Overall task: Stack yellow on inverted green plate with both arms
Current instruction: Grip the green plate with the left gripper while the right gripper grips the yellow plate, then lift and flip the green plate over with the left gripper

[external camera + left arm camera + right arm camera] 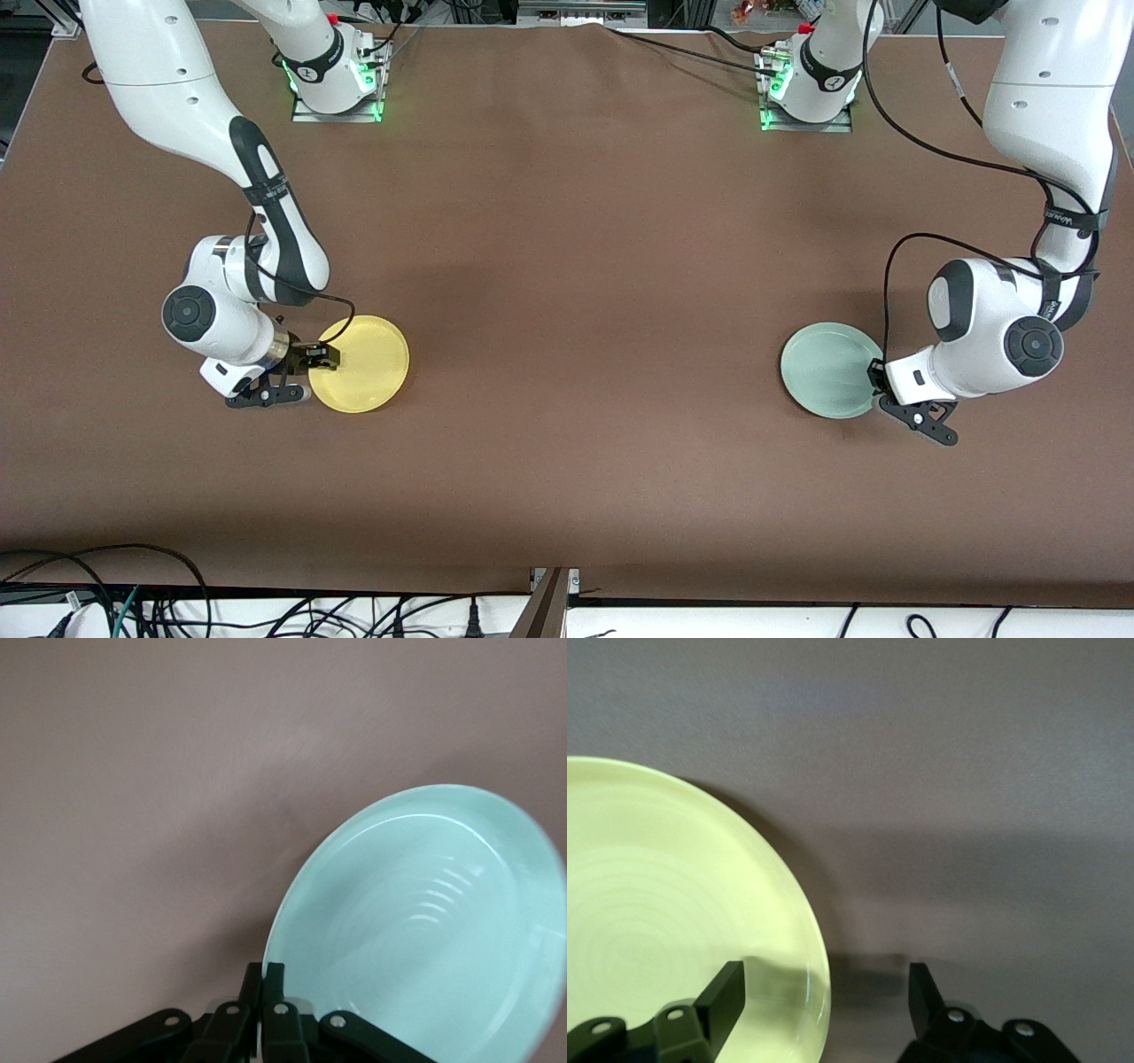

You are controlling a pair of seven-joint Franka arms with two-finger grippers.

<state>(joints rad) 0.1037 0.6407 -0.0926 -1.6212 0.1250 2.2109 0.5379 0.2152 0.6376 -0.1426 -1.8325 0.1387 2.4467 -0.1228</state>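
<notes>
The yellow plate (pixel 365 365) lies rim up on the brown table toward the right arm's end. My right gripper (pixel 323 356) is open at its edge. In the right wrist view (pixel 824 979) one finger is over the yellow plate (pixel 664 912) and the other is over bare table outside the rim. The pale green plate (pixel 826 368) is toward the left arm's end, hollow side showing. My left gripper (pixel 875 376) is shut on its rim. In the left wrist view (pixel 264 974) the green plate (pixel 425 921) looks tilted.
The brown table (pixel 576 310) stretches wide and bare between the two plates. The arm bases (pixel 337 80) stand along the edge farthest from the front camera. Cables (pixel 133 602) lie past the table's near edge.
</notes>
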